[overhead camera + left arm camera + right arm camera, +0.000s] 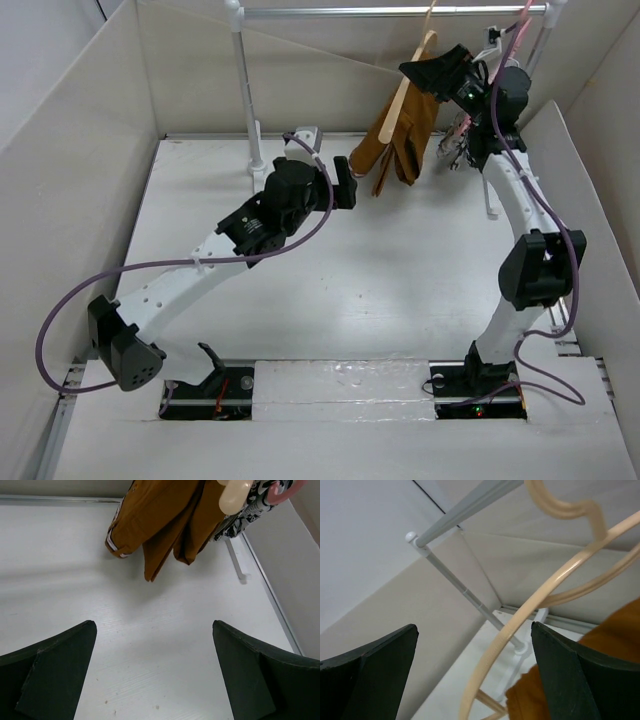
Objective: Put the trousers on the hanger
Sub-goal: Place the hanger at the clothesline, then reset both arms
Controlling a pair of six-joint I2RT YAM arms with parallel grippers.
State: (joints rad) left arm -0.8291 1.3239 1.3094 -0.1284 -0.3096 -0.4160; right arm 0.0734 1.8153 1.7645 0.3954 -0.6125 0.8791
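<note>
**Trousers (400, 140) on hanger (412, 75), jaws wide**

Over the table (300, 280), at one o'clock, the trousers drape across the hanger, which hangs from the rail (400, 10). The left gripper (155, 670) and right gripper (475, 670) both gape fully, gripping nothing.

Left arm (200, 265) hovers high, stretched from its base toward the far middle, elbow down, wrist raised. Left gripper (345, 183) points right and far, jaws spread wide, nothing between the fingers (55, 670). Right arm (515, 200) stands tall, bent at the elbow, reaching to the far right. Right gripper (432, 70) is high, points left, jaws wide apart, fingers (580, 680) not clamped.
</note>
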